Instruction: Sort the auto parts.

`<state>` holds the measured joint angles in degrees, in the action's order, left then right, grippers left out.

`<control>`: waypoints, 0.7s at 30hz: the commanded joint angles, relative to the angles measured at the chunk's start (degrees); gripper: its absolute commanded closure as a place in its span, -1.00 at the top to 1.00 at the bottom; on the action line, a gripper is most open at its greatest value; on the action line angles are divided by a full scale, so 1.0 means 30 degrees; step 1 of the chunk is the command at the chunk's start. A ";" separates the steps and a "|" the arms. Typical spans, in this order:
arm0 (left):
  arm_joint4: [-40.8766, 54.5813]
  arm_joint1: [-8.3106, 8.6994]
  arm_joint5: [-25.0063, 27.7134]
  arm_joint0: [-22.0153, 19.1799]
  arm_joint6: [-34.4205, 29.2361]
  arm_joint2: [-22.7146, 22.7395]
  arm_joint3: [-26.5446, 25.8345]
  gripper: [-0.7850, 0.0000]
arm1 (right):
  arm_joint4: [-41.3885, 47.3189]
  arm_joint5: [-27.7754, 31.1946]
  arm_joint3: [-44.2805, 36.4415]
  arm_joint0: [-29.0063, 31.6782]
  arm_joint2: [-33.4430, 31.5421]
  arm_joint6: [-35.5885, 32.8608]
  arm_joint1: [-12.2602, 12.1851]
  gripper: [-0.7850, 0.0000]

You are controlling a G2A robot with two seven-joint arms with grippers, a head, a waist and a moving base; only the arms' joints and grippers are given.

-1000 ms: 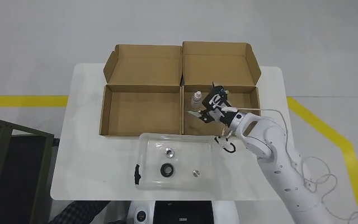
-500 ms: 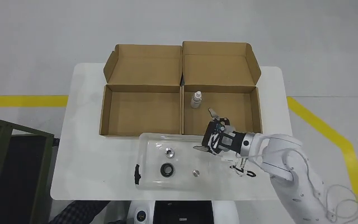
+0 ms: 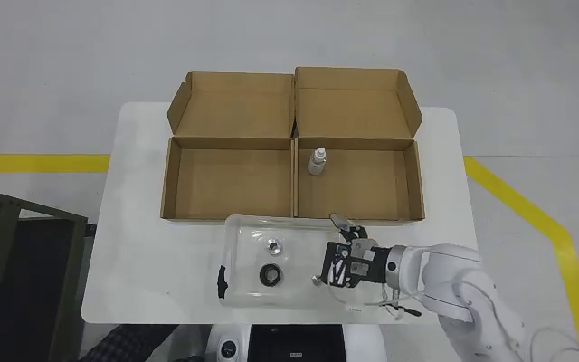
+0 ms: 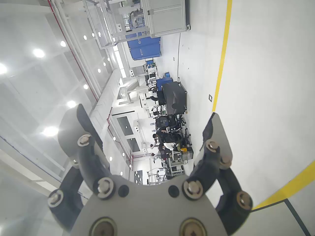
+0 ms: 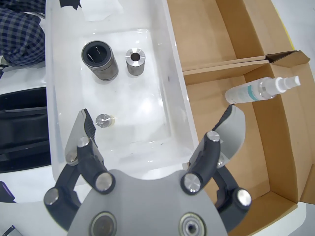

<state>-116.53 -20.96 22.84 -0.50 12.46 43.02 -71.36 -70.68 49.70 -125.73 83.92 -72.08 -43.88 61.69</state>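
A clear plastic bin [image 3: 237, 237] [image 5: 172, 50] at the table's front holds three metal parts: a dark cylindrical bearing [image 3: 270, 274] [image 5: 99, 62], a grey bushing with a centre hole [image 3: 272, 244] [image 5: 134, 61], and a small silver knob [image 5: 104, 120]. My right gripper [image 3: 331, 257] [image 5: 160, 121] hangs open over the bin's right end, empty, with one finger beside the knob. A small spray bottle [image 3: 317, 161] [image 5: 260, 90] stands in the right cardboard box [image 3: 398, 195] [image 5: 283, 148]. My left gripper [image 4: 150, 124] is open and empty, pointing out at the room.
The left cardboard box [image 3: 226, 181] has nothing in it; both boxes have lids folded back. Black tape [image 3: 220, 281] marks the bin's left end. A person's checked sleeve [image 5: 19, 23] is near the table's front edge.
My right gripper has moved from over the right box, where the spray bottle stays, back toward the table's front and now hangs over the clear bin.
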 commanded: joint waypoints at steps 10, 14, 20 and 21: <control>-0.0001 0.0000 0.0000 0.0000 0.0000 0.0000 0.0000 1.00 | -0.0801 0.0401 -0.0197 0.0577 0.0972 -0.0668 -0.0256 1.00; -0.0001 0.0000 0.0000 0.0000 0.0000 0.0000 0.0000 1.00 | -0.0946 0.0349 0.0200 0.0313 0.1509 -0.0823 -0.0286 1.00; -0.0001 0.0000 0.0000 0.0000 0.0000 0.0000 0.0000 1.00 | -0.0937 0.0212 0.0915 -0.0408 0.2298 -0.1218 -0.0294 1.00; -0.0001 0.0000 0.0000 0.0000 0.0000 0.0000 0.0000 1.00 | -0.0922 0.0197 0.1011 -0.0522 0.2441 -0.1304 -0.0294 1.00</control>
<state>-116.53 -20.96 22.84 -0.50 12.46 43.02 -71.36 -73.48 50.33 -122.94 82.66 -65.12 -47.56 60.81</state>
